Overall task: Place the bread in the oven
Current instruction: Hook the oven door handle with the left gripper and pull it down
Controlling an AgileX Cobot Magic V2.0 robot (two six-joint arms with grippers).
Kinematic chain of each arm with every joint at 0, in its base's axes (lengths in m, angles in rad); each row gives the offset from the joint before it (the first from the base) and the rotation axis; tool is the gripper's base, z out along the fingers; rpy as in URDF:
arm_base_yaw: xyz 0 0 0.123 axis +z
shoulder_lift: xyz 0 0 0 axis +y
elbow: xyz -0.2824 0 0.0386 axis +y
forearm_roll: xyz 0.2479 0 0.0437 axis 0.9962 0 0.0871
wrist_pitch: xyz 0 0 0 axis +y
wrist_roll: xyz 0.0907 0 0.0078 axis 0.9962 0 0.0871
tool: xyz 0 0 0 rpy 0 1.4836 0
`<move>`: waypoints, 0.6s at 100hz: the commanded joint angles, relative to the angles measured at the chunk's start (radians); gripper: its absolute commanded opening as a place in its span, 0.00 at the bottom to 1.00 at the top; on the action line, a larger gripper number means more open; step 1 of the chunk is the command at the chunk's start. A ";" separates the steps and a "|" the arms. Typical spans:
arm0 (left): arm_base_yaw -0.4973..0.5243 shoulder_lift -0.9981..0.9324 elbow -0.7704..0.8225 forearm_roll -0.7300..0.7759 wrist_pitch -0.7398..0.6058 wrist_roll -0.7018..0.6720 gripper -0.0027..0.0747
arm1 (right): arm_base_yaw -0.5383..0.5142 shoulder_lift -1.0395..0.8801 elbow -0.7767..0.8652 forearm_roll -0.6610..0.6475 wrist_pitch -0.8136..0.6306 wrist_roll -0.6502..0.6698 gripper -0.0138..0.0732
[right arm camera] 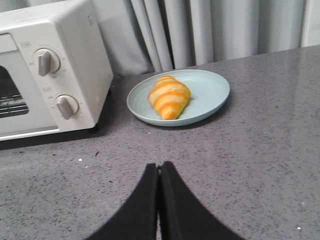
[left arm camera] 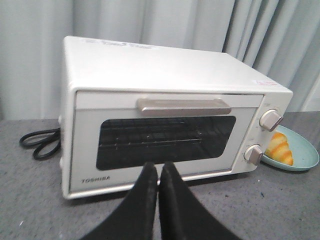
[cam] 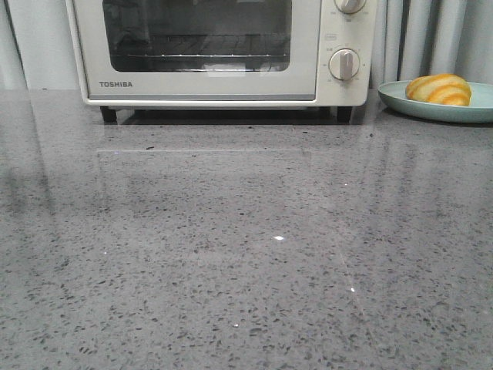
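The bread (cam: 441, 89) is a golden-orange striped roll lying on a pale green plate (cam: 400, 100) at the back right. It also shows in the right wrist view (right arm camera: 169, 97) and the left wrist view (left arm camera: 280, 148). The cream-white Toshiba oven (cam: 208, 85) stands at the back with its glass door shut; its handle (left arm camera: 183, 105) and knobs (left arm camera: 270, 120) show in the left wrist view. My left gripper (left arm camera: 158, 166) is shut and empty, in front of the oven door. My right gripper (right arm camera: 159, 165) is shut and empty, short of the plate (right arm camera: 210, 92). Neither gripper shows in the front view.
A black power cord (left arm camera: 39, 142) lies coiled beside the oven's left side. Grey curtains (left arm camera: 150, 22) hang behind the oven. The speckled grey countertop (cam: 246, 254) stretches in front of the oven and plate.
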 commanded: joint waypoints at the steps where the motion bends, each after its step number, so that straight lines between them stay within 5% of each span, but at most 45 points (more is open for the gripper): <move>1: -0.058 0.117 -0.143 0.045 -0.064 0.005 0.01 | 0.012 0.016 -0.040 -0.008 -0.062 -0.002 0.10; 31: -0.090 0.454 -0.434 0.081 -0.071 0.005 0.01 | 0.019 0.016 -0.040 -0.008 -0.033 -0.002 0.10; 60: -0.090 0.616 -0.546 0.081 -0.161 0.005 0.01 | 0.019 0.016 -0.040 -0.008 -0.012 -0.002 0.10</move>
